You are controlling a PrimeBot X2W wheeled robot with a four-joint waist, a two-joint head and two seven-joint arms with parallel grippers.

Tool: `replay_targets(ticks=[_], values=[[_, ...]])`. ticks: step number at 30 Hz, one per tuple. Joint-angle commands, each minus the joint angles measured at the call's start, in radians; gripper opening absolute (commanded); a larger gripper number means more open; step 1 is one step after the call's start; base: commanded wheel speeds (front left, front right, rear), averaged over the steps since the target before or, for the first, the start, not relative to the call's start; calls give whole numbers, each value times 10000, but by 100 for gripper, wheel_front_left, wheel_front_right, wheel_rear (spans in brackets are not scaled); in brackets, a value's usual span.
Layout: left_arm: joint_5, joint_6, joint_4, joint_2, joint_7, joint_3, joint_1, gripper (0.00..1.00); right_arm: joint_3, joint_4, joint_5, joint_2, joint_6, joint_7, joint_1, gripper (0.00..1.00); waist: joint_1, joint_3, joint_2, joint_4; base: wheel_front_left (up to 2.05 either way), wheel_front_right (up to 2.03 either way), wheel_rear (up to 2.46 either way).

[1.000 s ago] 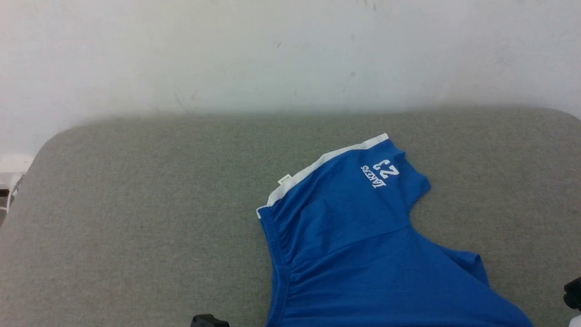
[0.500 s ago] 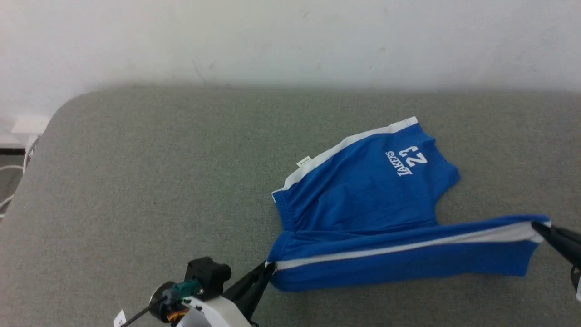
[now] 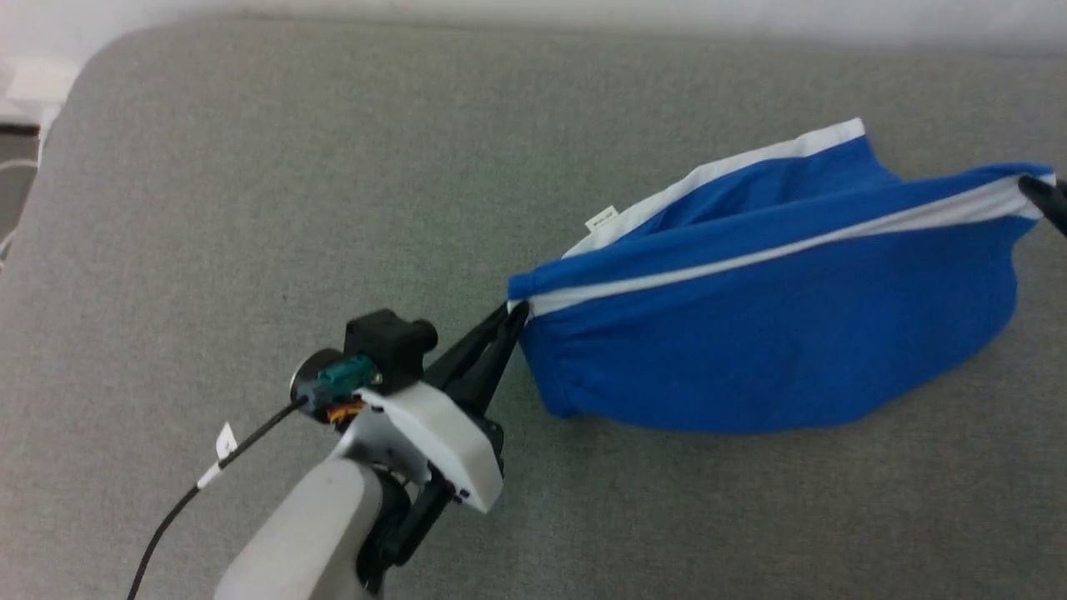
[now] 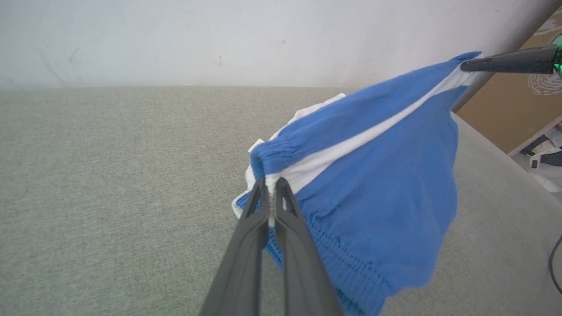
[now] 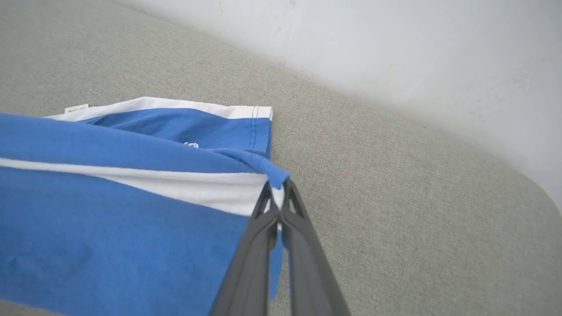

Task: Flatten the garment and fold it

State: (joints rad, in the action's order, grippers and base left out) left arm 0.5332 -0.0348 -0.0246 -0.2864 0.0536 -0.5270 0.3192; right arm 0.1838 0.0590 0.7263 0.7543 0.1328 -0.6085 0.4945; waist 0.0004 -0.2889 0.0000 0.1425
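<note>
Head view: left gripper (image 3: 513,317) and right gripper (image 3: 1032,187) each clamp one end of the garment (image 3: 775,342); it looks soft and light, sagging between, best held at corners.

Lab-like: grey padded table (image 3: 250,167), white wall (image 4: 175,35)

Centre: left gripper (image 4: 271,188) pinching garment (image 4: 382,197) at waistband stripe; right gripper (image 4: 466,66) (top corner) grips far end.
</note>
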Motion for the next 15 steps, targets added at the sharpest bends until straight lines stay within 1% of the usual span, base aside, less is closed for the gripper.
replay_targets(ticks=[1,3,7,11,15], values=[[-106,-80,-203,88,-70,38,308,0,200,245,-282,0,-21,-90,480,0,-4,-1141,0,558,0,0,0],[-112,-174,-522,266,-151,-6,712,0,546,676,-641,1,-21,-156,1136,0,-4,-1424,0,685,0,0,0],[-137,-311,-1236,628,-386,-78,1452,0,997,1627,-961,-198,-21,-75,2270,0,-4,-1869,0,922,0,0,0],[-224,-329,-1900,937,-684,-106,2012,0,1474,2445,-1284,-269,-21,71,3162,0,-4,-2193,0,1104,0,0,0],[-250,-326,-2494,1294,-1086,-148,2332,0,2012,3173,-1471,-265,-21,362,3690,0,-4,-2336,0,1229,0,0,0]])
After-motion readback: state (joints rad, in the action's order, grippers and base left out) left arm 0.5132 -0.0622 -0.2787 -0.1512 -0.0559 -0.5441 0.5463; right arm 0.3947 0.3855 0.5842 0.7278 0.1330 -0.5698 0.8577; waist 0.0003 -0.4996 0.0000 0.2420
